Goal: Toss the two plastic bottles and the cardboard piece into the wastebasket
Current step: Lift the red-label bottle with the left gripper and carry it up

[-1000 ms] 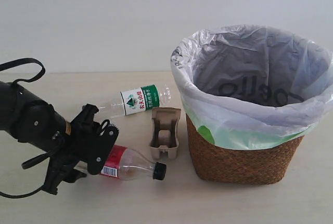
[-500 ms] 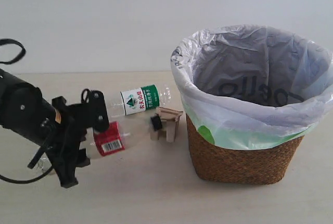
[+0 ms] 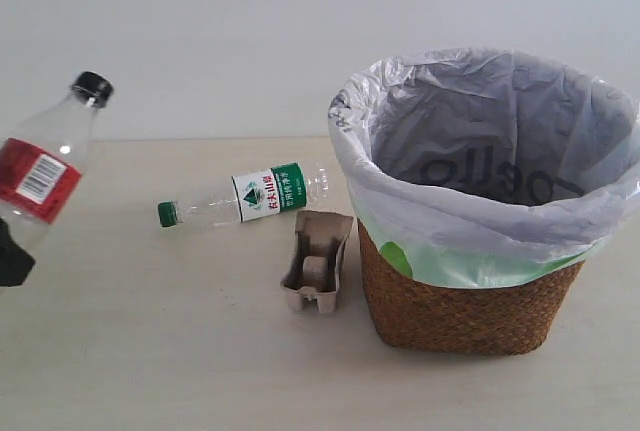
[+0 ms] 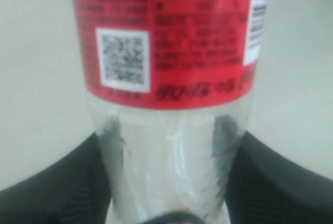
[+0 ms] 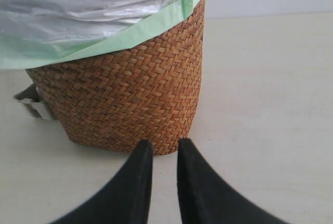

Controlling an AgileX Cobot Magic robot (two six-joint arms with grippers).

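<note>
The wider bottle [image 3: 45,166], black cap and red label, hangs tilted in the air at the far left, cap uppermost. My left gripper [image 4: 169,143] is shut on its clear lower body [image 4: 166,156]; only a dark bit of that gripper [image 3: 10,256] shows in the exterior view. The slim green-capped bottle [image 3: 245,199] lies on its side on the table. The cardboard piece [image 3: 318,261] rests just left of the wastebasket [image 3: 470,291]. My right gripper [image 5: 164,146] hangs above the table before the wastebasket's wicker wall [image 5: 125,94], fingers nearly together, holding nothing.
The beige table [image 3: 150,351] runs to a pale wall behind. The bag lining [image 3: 480,131] flares wider than the wicker rim. An edge of the cardboard piece [image 5: 31,102] peeks from behind the basket in the right wrist view.
My left gripper has lifted the red-label bottle off the table, up and to the far left, and the arm has mostly left the view. The cardboard piece was knocked, tipped and settled slightly turned.
</note>
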